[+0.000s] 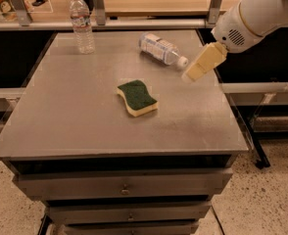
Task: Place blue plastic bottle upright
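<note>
One blue plastic bottle (159,48) on its side beside tool (198,67), grip unclear; sponge (136,97) nearby.

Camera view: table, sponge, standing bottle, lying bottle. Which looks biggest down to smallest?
1. Table
2. Standing bottle and blue plastic bottle: about alike
3. Sponge: close, but nearer, so unsure
Gripper hovers beside the blue plastic bottle's cap.

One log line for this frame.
blue plastic bottle: lying on its side | pincer: beside bottle, not holding | upright: not yet
</note>
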Controlling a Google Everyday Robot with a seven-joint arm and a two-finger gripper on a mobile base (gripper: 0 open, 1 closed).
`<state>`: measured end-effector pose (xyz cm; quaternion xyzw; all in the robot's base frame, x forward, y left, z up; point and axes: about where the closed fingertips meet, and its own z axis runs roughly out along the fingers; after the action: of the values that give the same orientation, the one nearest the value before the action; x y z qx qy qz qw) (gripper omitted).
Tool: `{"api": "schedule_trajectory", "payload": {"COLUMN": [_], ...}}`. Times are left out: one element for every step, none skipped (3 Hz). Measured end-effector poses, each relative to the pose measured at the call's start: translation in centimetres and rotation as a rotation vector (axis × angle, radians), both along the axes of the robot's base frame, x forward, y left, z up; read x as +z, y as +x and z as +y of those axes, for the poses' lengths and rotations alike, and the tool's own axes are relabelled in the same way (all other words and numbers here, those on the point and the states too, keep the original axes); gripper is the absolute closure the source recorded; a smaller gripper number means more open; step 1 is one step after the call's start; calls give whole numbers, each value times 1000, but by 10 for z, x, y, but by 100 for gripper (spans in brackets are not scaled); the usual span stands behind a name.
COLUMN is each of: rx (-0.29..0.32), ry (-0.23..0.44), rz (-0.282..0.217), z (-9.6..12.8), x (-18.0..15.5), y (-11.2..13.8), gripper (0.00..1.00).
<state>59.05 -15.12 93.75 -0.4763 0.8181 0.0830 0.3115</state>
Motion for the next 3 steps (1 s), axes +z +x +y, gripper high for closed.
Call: {"api": "schedule_trajectory", "payload": {"rx": [57,89,80], "ry": [-21,-78,-95], "rz": [-30,-35,19], "z": [42,76,98], "x": [-9,-21,-39], "y": [30,66,110], "gripper": [0,0,0]}}
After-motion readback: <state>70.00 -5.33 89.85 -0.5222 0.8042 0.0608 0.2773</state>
